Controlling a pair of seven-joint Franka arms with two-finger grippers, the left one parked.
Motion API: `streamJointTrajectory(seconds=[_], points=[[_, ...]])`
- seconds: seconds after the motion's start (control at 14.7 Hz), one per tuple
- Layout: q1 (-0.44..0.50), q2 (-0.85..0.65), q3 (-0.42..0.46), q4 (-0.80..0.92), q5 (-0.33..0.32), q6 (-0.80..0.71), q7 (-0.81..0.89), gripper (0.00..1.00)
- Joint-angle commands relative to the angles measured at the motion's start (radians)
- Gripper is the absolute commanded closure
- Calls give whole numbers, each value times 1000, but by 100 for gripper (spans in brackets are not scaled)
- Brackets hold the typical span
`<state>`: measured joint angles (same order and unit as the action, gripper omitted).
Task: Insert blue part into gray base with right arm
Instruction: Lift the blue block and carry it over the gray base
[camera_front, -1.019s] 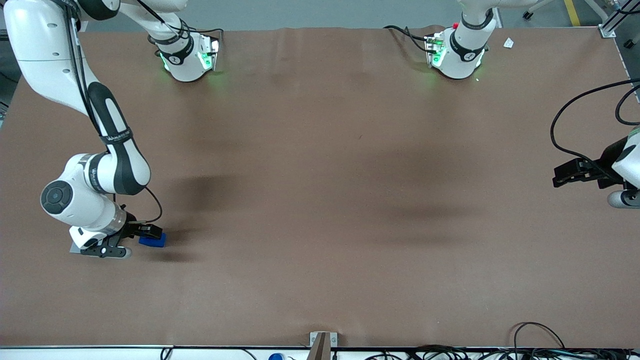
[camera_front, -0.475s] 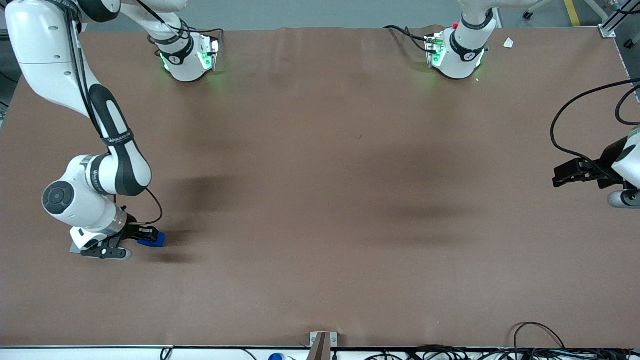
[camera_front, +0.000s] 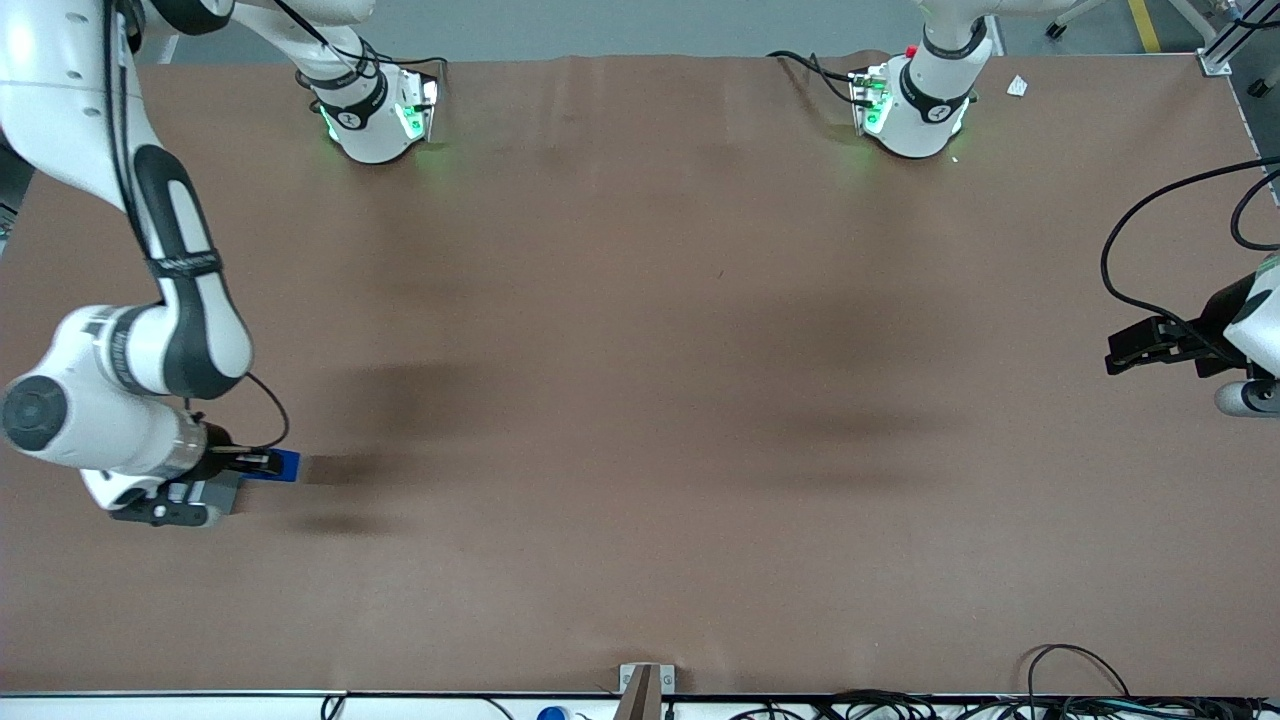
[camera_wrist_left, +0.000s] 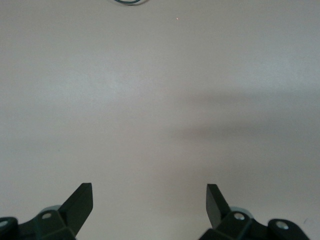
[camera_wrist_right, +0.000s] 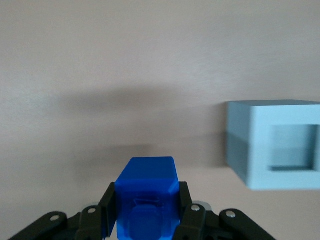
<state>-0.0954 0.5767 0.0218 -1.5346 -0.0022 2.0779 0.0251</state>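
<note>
**Item: blue part in carry, base not yet entered**

Right arm (camera_front: 180, 300): white, jointed, reaching low over the desk (camera_front: 640, 400) at the working arm's end.

Gripper (camera_front: 250, 462): jaws clamped on the blue part (camera_front: 283, 464), one finger (camera_wrist_right: 107, 205) against each side, nub facing the wrist camera. Part lifted clear of the desk.

Base (camera_front: 215, 492): gray, resting on the desk just beside and slightly nearer the front camera than the part, mostly hidden under the wrist. Square socket (camera_wrist_right: 294, 146) open, unfilled.

Risk, as judged: part sat off to one side of the socket, not above it. A descent from here would land it on the rim or desk, tilting it in the jaws or shoving the loose base aside.
</note>
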Motion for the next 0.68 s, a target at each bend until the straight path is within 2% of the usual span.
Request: streamJointTrajectory(seconds=[0.0,0.61], points=[[-43,-31,10,16,-7,-36,-27,99],[-153,-26,10,31,-10,-25,-141,100]])
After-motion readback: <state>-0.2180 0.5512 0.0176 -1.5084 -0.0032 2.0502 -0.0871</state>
